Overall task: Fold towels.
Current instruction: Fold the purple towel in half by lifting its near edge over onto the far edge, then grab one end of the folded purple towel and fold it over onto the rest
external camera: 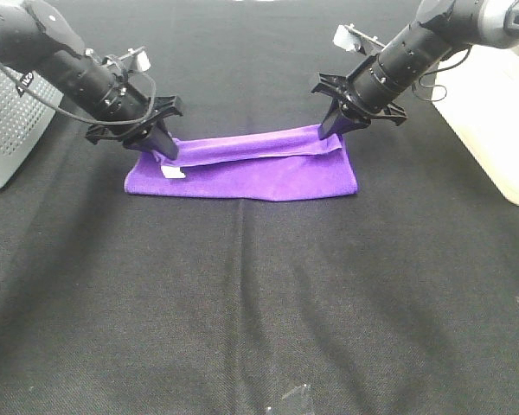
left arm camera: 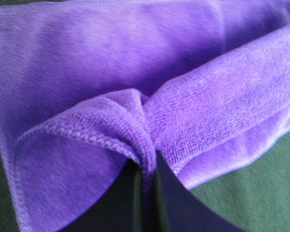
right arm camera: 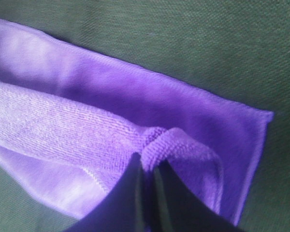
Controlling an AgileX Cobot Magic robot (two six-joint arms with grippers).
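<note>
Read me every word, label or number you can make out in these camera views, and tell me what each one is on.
"P": the first letter of a word cut off by the picture's edge, on the right arm's grey link.
White lettering on the left arm: too blurred to read.
White tag on the purple towel: too small to tell any print.
Both wrist views: no text.

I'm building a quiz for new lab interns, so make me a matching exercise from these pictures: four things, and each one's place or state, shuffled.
1 left gripper
2 right gripper
3 white tag
4 grey perforated box

A on the purple towel, near its left end
B shut on the towel's right corner
C far left, away from the towel
D shut on the towel's left corner

Pairs: 1-D, 2-B, 3-A, 4-C
</note>
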